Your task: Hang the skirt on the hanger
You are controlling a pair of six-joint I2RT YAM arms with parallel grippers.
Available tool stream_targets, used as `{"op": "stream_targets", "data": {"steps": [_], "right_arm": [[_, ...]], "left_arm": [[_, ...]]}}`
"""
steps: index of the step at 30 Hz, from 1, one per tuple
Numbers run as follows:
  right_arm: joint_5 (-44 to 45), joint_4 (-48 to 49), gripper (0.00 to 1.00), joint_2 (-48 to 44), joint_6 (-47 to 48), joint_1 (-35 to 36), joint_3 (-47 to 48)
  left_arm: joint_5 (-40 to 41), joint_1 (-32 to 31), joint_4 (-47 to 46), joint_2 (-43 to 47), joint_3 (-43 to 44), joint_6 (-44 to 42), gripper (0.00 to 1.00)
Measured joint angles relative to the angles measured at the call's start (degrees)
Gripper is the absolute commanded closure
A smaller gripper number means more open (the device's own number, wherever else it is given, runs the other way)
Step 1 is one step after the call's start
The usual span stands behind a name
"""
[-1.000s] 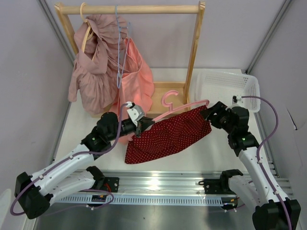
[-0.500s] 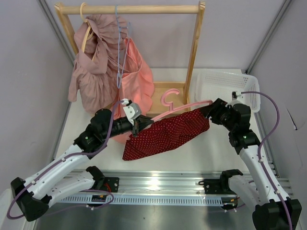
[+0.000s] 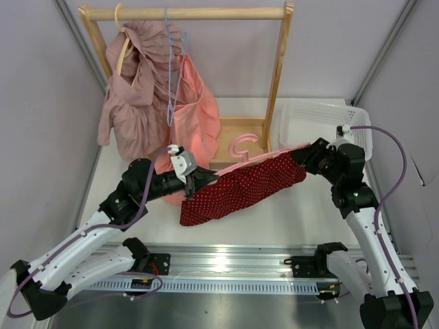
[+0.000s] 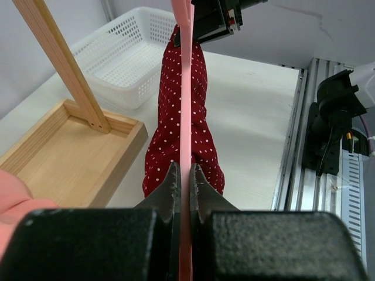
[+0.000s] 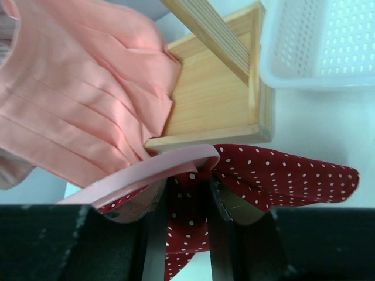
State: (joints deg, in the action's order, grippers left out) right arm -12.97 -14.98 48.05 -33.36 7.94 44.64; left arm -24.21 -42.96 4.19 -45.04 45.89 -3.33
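The left tool [image 4: 186, 175] is squeezed tight on the pink hanger [image 4: 186, 105]. The right tool [image 5: 186, 190] is narrow and pinches the red dotted skirt [image 5: 281, 175] at the hanger's other end. The skirt hangs down from the hanger, over the tabletop [image 3: 302, 212].

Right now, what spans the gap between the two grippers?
The pink hanger, with the dotted skirt hanging from it, runs from one to the other; the top view shows it.
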Motion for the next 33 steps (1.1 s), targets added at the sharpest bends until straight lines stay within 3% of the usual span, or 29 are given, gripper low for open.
{"op": "stream_targets", "data": {"steps": [1, 2, 3, 8, 15, 23, 29, 33], "right_arm": [[-0.6, -0.4, 0.64, -0.2, 0.0, -0.3, 0.7], [-1.4, -0.7, 0.49, -0.4, 0.0, -0.7, 1.3], [-1.7, -0.9, 0.42, -0.5, 0.2, -0.9, 1.6], [1.7, -2.8, 0.23, -1.4, 1.0, 0.0, 2.1], [11.5, -9.5, 0.30, -6.3, -0.8, 11.0, 5.3], [20.6, -9.3, 0.40, -8.3, -3.3, 32.7, 6.8], [32.7, -7.8, 0.39, 1.6, -4.1, 53.6, 8.4], [36.6, -5.5, 0.40, 9.8, -4.1, 59.0, 10.4]], "left_arm": [[0.0, 0.0, 0.0, 0.4, 0.0, -0.1, 1.00], [0.0, 0.0, -0.1, 0.7, 0.0, -0.2, 1.00], [0.1, 0.0, -0.2, 1.0, 0.0, -0.2, 1.00], [1.2, 0.4, 0.3, 1.9, 0.0, 0.3, 1.00], [3.2, 0.4, 0.0, -1.0, 0.9, 1.0, 1.00], [5.1, 0.4, -0.7, -3.3, 3.5, 2.6, 1.00], [6.6, 0.3, -0.7, -5.4, 6.2, 3.6, 1.00], [7.6, 0.2, -0.6, -6.4, 7.6, 4.0, 1.00]]}}
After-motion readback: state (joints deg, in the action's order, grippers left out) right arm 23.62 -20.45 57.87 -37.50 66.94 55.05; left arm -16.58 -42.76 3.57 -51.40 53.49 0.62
